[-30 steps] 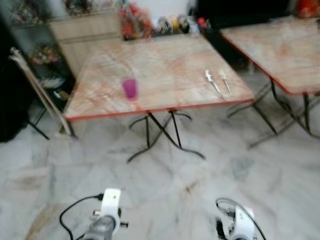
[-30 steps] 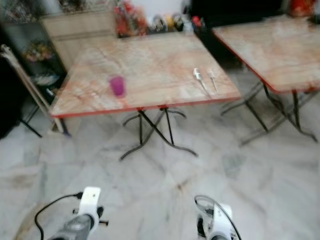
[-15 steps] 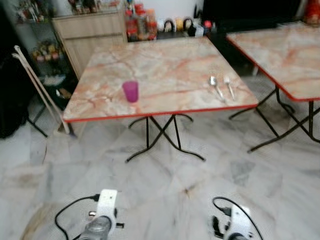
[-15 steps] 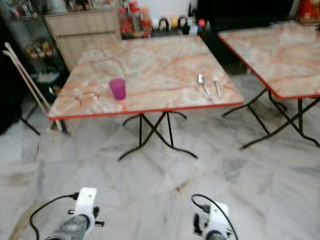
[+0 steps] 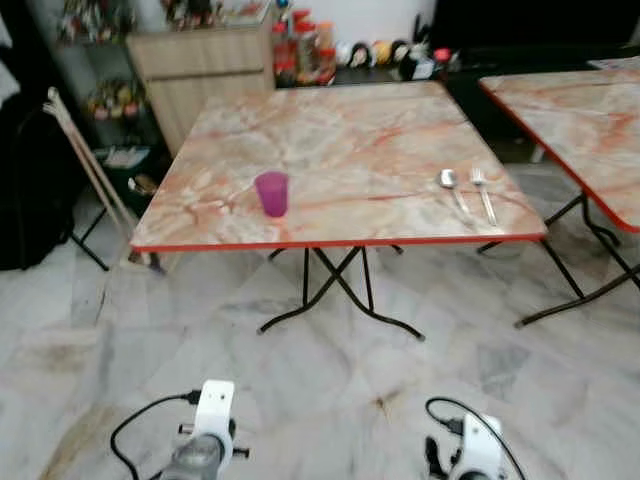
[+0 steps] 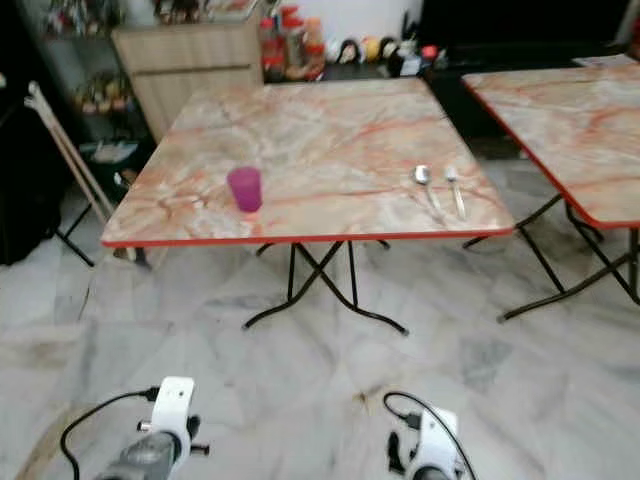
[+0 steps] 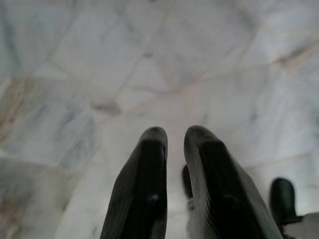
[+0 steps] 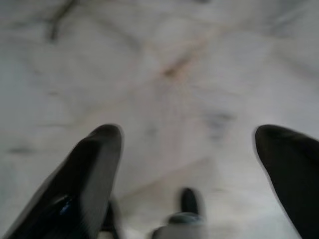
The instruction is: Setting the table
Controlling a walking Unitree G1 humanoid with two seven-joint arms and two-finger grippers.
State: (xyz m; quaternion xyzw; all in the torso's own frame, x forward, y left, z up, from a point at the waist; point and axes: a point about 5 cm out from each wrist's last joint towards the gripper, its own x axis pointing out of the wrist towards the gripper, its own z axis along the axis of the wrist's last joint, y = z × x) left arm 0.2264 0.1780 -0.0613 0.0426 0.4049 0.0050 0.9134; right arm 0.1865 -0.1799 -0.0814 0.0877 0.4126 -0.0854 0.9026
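Both arms hang low at the robot's sides, wrists pointing down at the pale marble floor (image 5: pixel 330 370). The left gripper (image 7: pixel 174 137) has its two black fingers drawn nearly together with only a thin slit between them, clasping nothing. The right gripper (image 8: pixel 189 139) is spread wide and empty.

Ahead stands a folding table (image 5: pixel 350 130) with a marbled top and red edge. A purple cup (image 5: pixel 271 193) sits near its front left edge; a spoon (image 5: pixel 451 187) and fork (image 5: pixel 482 190) lie side by side toward the front right.

Compared with a second ago, the view is sharper and the table appears closer and lower in the picture, a shift of the camera; the cup and cutlery keep their places.
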